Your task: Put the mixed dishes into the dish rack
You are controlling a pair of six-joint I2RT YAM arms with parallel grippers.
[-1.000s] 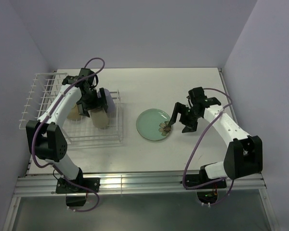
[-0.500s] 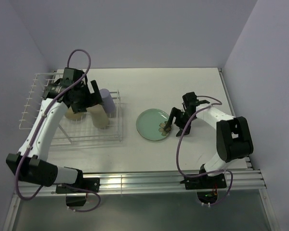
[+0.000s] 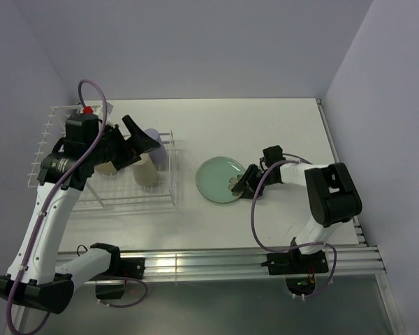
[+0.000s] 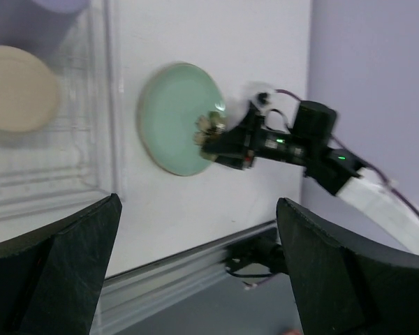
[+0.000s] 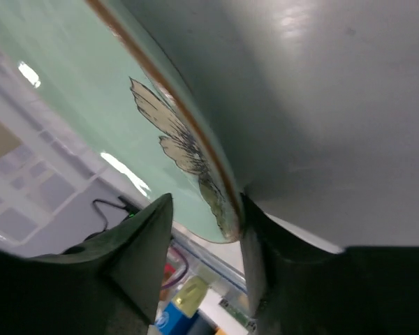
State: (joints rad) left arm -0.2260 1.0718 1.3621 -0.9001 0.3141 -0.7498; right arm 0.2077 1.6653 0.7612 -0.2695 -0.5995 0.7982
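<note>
The pale green plate (image 3: 218,180) with a flower motif lies flat on the table right of the white wire dish rack (image 3: 56,139). My right gripper (image 3: 241,183) is low at the plate's right rim. In the right wrist view the rim (image 5: 195,150) sits between the jaws, one finger under it and the other above with a gap, so the gripper (image 5: 206,237) is open. My left gripper (image 3: 138,137) is raised above the rack, wide open and empty. The beige tumbler (image 3: 146,174), the lavender cup (image 3: 156,142) and the cream bowl (image 3: 109,165) sit in the rack. The steel cup is not in view.
The left wrist view looks down on the plate (image 4: 174,118), the right gripper (image 4: 227,143), the tumbler (image 4: 17,87) and the table's front rail (image 4: 167,279). Walls close in the table on the left, back and right.
My left arm has lifted up and away from the tumbler in the rack. My right gripper has dropped lower and slid onto the plate's right rim.
</note>
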